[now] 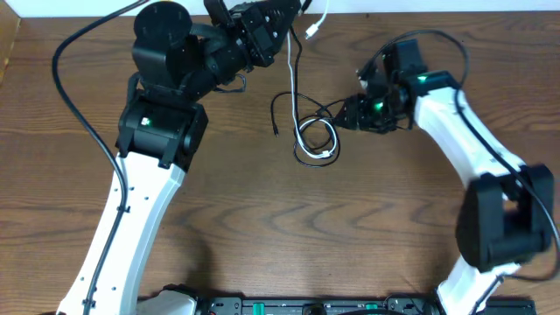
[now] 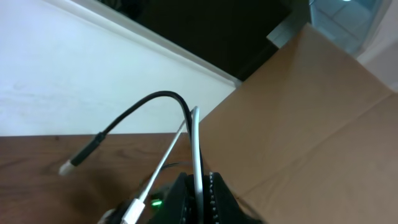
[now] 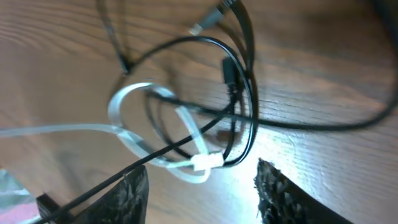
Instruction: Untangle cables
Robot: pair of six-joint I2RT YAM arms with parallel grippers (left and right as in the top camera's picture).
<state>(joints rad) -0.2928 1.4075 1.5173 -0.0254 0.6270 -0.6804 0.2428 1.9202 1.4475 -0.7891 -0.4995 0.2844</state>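
The white cable [image 1: 317,144] and the black cable [image 1: 302,112] lie looped together on the table's middle back. My left gripper [image 1: 282,33] is raised at the back and shut on the white cable [image 2: 198,146]; a white plug end [image 1: 312,33] hangs beside it. In the left wrist view the black cable [image 2: 152,99] arches over the white one. My right gripper [image 1: 350,114] is open just right of the tangle. In the right wrist view its fingers [image 3: 205,193] straddle the white loop [image 3: 127,102] and the black loops [image 3: 249,106], low over the table.
The wooden table [image 1: 262,227] carries both arms. A white wall edge [image 1: 437,7] runs along the back. A brown cardboard panel [image 2: 311,106] stands behind the left gripper. Thick black arm wires [image 1: 74,96] hang at the left.
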